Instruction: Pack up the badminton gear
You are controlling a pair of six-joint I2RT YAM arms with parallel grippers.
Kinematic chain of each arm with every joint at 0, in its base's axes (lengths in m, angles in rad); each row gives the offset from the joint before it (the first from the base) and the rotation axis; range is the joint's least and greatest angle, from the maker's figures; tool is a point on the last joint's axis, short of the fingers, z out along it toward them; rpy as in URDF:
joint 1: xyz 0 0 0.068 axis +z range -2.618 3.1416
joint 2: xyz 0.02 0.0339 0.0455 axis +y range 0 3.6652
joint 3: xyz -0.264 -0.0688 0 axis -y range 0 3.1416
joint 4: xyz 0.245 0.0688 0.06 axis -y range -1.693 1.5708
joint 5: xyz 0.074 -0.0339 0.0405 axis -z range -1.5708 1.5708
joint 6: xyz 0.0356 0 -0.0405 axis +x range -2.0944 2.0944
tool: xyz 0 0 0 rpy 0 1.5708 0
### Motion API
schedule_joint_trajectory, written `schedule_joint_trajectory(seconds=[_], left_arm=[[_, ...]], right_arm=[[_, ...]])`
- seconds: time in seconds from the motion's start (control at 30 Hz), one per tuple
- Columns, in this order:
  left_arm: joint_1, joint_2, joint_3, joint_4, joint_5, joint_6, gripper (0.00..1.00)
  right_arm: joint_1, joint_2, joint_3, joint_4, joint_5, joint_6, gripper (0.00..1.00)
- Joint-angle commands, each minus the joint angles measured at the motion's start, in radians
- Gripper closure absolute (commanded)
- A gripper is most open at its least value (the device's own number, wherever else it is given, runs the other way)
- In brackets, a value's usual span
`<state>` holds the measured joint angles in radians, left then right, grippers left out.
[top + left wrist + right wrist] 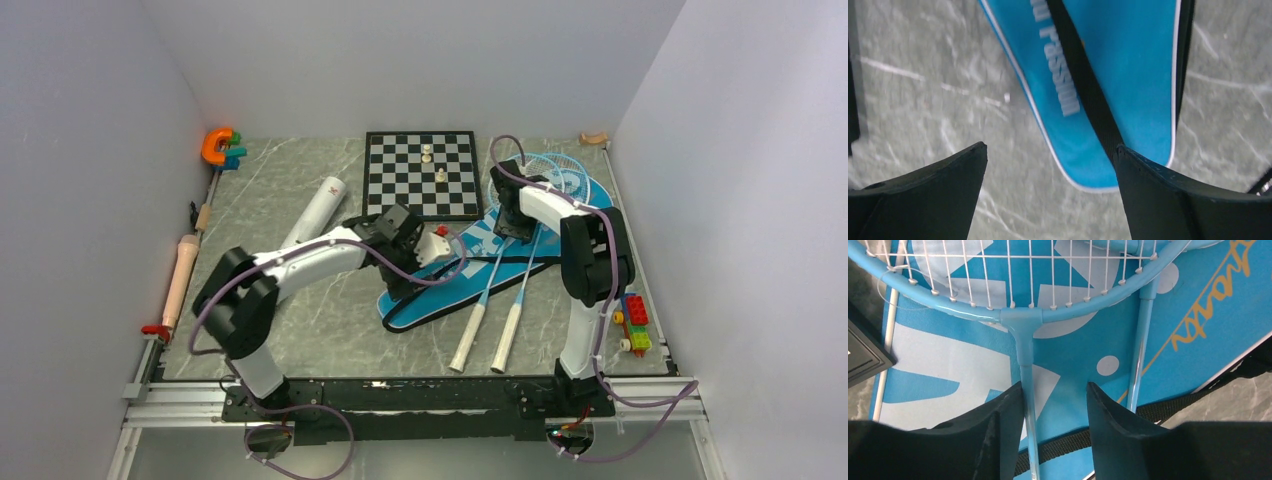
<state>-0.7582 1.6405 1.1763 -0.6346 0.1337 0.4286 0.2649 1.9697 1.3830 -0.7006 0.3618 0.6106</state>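
The blue bag (440, 295) lies flat mid-table with two light-blue rackets on it, their white handles (468, 340) (508, 335) pointing toward me. My right gripper (1054, 387) (515, 225) is low over the bag (1073, 350), half open and straddling one racket's shaft (1020, 347) just below the head. The left finger touches the shaft and the right finger stands clear. The second racket's shaft (1140, 340) runs outside the right finger. My left gripper (1051, 147) (420, 250) hangs wide open above the bag's narrow end (1128, 75) and its black strap (1083, 85), holding nothing. The white tube (318, 208) lies to the left.
A chessboard (420, 175) with pieces sits at the back centre. A wooden rolling pin (180, 280) lies along the left edge, an orange toy (217, 147) in the back left corner, and coloured bricks (632, 320) near the right arm's base.
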Motion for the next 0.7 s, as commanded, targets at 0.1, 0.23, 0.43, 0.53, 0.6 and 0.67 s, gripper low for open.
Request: schedule_joint_trajectory(seconds=[0.1, 0.23, 0.43, 0.53, 0.6, 0.67], left_arm=[[-0.069, 0.193, 0.096, 0.164, -0.050, 0.014, 0.01], [-0.081, 0.244, 0.070, 0.205, -0.074, 0.050, 0.10], [-0.081, 0.251, 0.007, 0.225, -0.099, 0.080, 0.23], [-0.080, 0.222, -0.015, 0.206, -0.107, 0.079, 0.25], [-0.080, 0.195, -0.045, 0.199, -0.120, 0.089, 0.26], [-0.076, 0.189, -0.052, 0.151, -0.130, 0.089, 0.29]], right_arm=[[-0.006, -0.007, 0.001, 0.002, 0.077, -0.005, 0.62], [-0.025, -0.084, -0.061, 0.004, 0.118, 0.001, 0.63], [-0.116, -0.213, -0.173, -0.002, 0.109, 0.027, 0.60], [-0.147, -0.230, -0.189, -0.031, 0.108, 0.034, 0.59], [-0.167, -0.229, -0.198, -0.046, 0.108, 0.040, 0.58], [-0.187, -0.227, -0.211, -0.067, 0.108, 0.051, 0.57]])
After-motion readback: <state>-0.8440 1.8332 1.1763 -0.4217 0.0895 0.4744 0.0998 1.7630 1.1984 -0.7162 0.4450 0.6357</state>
